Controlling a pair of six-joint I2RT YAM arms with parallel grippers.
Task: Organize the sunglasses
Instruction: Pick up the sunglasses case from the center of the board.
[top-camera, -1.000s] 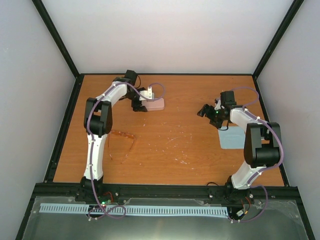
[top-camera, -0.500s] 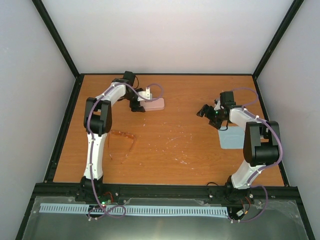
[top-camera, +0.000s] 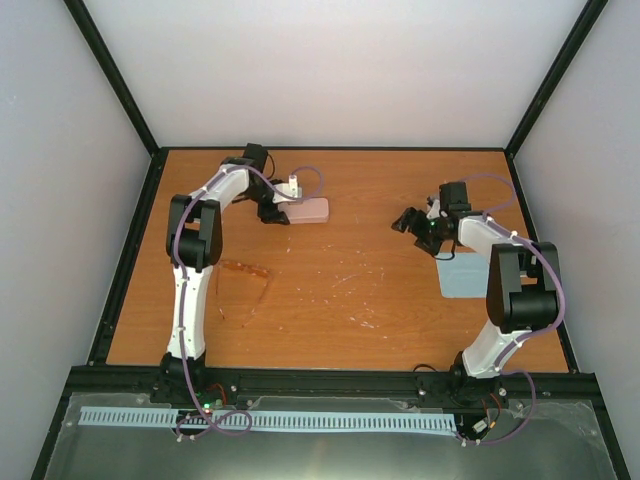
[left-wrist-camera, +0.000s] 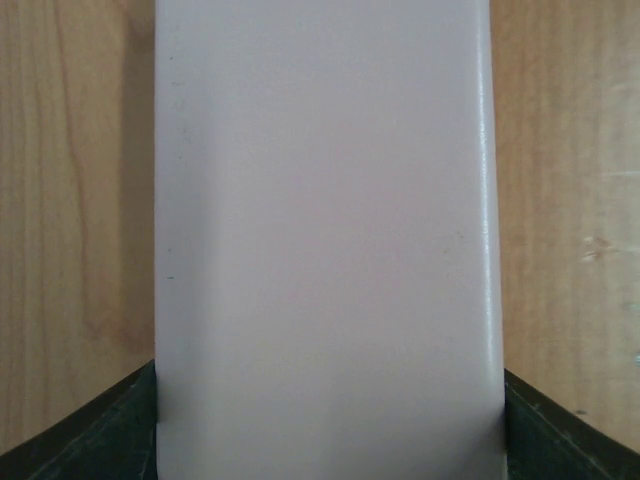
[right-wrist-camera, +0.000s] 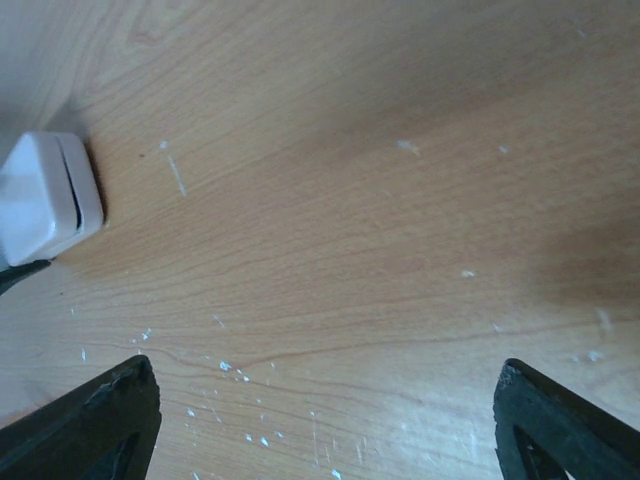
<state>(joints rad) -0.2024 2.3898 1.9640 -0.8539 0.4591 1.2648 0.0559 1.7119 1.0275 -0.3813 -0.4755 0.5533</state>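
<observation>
The sunglasses (top-camera: 246, 269), thin amber frame with temples unfolded, lie on the table left of centre beside the left arm, touched by neither gripper. The pale pink case (top-camera: 310, 209) lies at the back left. My left gripper (top-camera: 284, 209) is at its left end. In the left wrist view the case (left-wrist-camera: 325, 200) fills the whole gap, and both dark fingers (left-wrist-camera: 120, 435) press against its sides. My right gripper (top-camera: 408, 221) hovers open over bare wood at the right. Its wrist view shows nothing between the fingers (right-wrist-camera: 105, 420), with the case (right-wrist-camera: 45, 195) far to the left.
A flat light blue cloth (top-camera: 462, 276) lies at the right, partly under the right arm. White scuffs mark the wood in the middle of the table (top-camera: 350, 290). Black frame rails edge the table, with grey walls behind them.
The left gripper's jaws have closed in against the sides of the pink case. The right arm has hardly moved.
</observation>
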